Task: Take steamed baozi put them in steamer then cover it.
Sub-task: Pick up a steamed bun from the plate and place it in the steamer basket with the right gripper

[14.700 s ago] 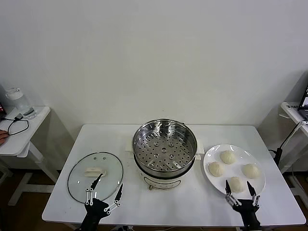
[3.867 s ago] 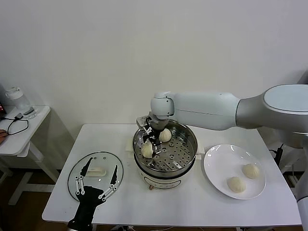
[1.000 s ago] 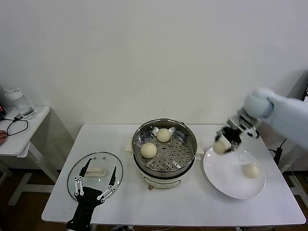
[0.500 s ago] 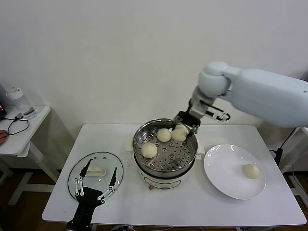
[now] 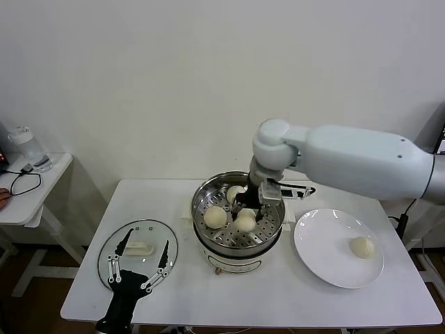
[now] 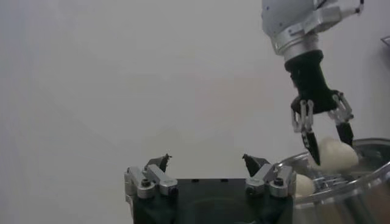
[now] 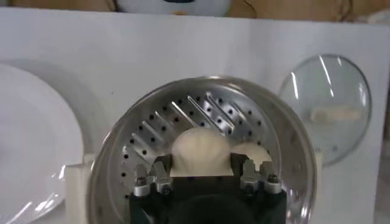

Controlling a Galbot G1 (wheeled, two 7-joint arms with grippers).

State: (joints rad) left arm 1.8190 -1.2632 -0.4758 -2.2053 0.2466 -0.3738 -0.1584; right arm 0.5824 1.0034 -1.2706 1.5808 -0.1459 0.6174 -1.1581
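The steamer [image 5: 201, 202] stands mid-table on its white base. Two baozi [image 5: 215, 217] [image 5: 236, 192] lie on its perforated floor. My right gripper [image 5: 245, 212] reaches down into the basket, shut on a third baozi [image 5: 245, 220]; in the right wrist view that baozi [image 7: 198, 149] fills the gap between the fingers of the right gripper [image 7: 200, 164]. Another baozi [image 5: 361, 246] lies on the white plate [image 5: 327, 257]. The glass cover [image 5: 115, 243] lies flat at the table's left. My left gripper [image 5: 147, 240] hovers open over it, and in its wrist view the left gripper [image 6: 206, 160] holds nothing.
A white side table [image 5: 28, 195] with a bottle [image 5: 28, 146] and a cable stands far left. The big white right arm [image 5: 348, 160] spans above the steamer's right side and the plate. Bare tabletop runs along the front edge.
My right gripper has carried a baozi from the plate over the steamer's back rim and lowered it into the basket, nearer the front. The left gripper has risen a little.
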